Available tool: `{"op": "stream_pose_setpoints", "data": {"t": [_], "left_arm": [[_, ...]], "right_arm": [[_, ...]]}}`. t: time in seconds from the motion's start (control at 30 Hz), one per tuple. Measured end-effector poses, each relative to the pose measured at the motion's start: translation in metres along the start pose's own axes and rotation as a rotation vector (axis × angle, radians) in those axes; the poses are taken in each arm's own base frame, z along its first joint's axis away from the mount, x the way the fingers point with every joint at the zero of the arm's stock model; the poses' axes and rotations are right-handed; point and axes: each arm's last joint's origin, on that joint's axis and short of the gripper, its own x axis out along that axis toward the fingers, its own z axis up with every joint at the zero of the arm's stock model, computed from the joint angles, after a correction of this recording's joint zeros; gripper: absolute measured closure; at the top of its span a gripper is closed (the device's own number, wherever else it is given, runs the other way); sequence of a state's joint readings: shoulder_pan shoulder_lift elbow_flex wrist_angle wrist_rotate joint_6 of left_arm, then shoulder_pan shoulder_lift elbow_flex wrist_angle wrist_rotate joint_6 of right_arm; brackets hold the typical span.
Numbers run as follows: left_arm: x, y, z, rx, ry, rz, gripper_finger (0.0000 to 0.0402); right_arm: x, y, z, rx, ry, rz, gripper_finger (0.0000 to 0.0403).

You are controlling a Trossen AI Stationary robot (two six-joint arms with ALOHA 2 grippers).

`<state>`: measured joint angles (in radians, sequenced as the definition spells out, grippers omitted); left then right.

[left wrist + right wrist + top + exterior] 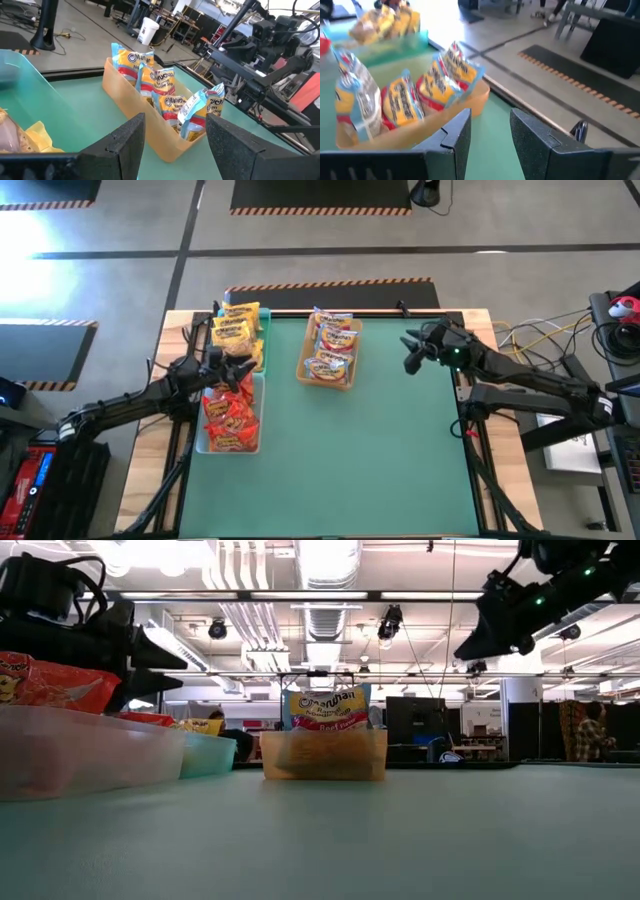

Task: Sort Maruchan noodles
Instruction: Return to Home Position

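The Maruchan noodles lie sorted in three trays. Yellow packets [237, 328] fill the teal tray [262, 330] at the table's far left. Red packets [229, 416] lie in the clear tray [256, 412] just nearer. Packets with yellow, red and blue print [332, 343] stand on edge in the tan tray [150, 131]. My left gripper [240, 368] hovers open over the place where the teal and clear trays meet, holding nothing [175, 125]. My right gripper [410, 356] hangs open above the table, right of the tan tray [490, 120].
The green table mat [370, 450] stretches bare from the trays to the near and right edges. Cables and gear [560, 340] lie beyond the table's right side. In the low view a person [592, 730] stands far off in the room.
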<state>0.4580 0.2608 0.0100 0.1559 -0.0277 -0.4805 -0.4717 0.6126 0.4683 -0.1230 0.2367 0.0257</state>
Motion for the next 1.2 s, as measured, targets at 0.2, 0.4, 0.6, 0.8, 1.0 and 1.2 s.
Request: {"op": "stream_pose_setpoints", "data": {"t": [0.2, 0.4, 0.6, 0.8, 1.0, 1.2], "left_arm": [[-0.004, -0.002, 0.004, -0.002, -0.05, -0.026, 0.0212], [-0.011, -0.006, 0.012, -0.004, -0.138, -0.072, 0.0212], [-0.018, -0.008, 0.017, -0.006, -0.209, -0.11, 0.0212], [-0.02, -0.009, 0.018, -0.007, -0.231, -0.122, 0.0212], [-0.02, -0.009, 0.018, -0.007, -0.231, -0.123, 0.0212], [-0.02, -0.009, 0.018, -0.007, -0.23, -0.122, 0.0212]], "right_arm": [[-0.012, -0.003, 0.003, 0.015, -0.063, 0.002, 0.0275], [-0.027, -0.007, 0.001, 0.033, -0.139, 0.004, 0.0275], [-0.048, -0.012, -0.006, 0.06, -0.247, 0.007, 0.0275], [-0.055, -0.014, -0.024, 0.072, -0.299, 0.008, 0.0275], [-0.053, -0.014, -0.047, 0.077, -0.318, 0.008, 0.0275], [-0.048, -0.013, -0.069, 0.078, -0.323, 0.008, 0.0275]]}}
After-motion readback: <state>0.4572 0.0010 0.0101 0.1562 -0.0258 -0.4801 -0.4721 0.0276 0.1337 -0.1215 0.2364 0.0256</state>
